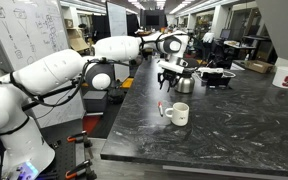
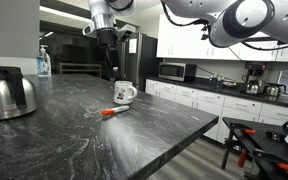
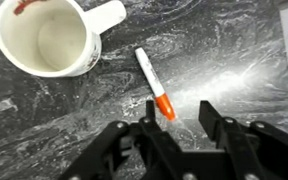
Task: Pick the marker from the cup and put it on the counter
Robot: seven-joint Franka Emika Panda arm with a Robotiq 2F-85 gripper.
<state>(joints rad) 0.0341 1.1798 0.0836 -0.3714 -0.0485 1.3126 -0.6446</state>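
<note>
The marker [image 3: 152,82], pale with a red end, lies flat on the black marbled counter [image 3: 229,50] just beside the white cup [image 3: 46,38]. The cup stands upright and looks empty. My gripper [image 3: 179,108] is open and empty, and it hangs above the counter with the marker's red end near its left finger. In both exterior views the marker [image 1: 162,108] [image 2: 111,113] lies next to the cup [image 1: 179,114] [image 2: 124,93], and the gripper [image 1: 170,72] [image 2: 109,68] is raised well above them.
A shiny metal kettle [image 1: 185,84] [image 2: 6,95] stands on the counter [image 1: 234,130] behind the cup. A large white bucket with red print [image 1: 287,74] is at the far end. The counter's front edge [image 2: 174,140] drops to the floor.
</note>
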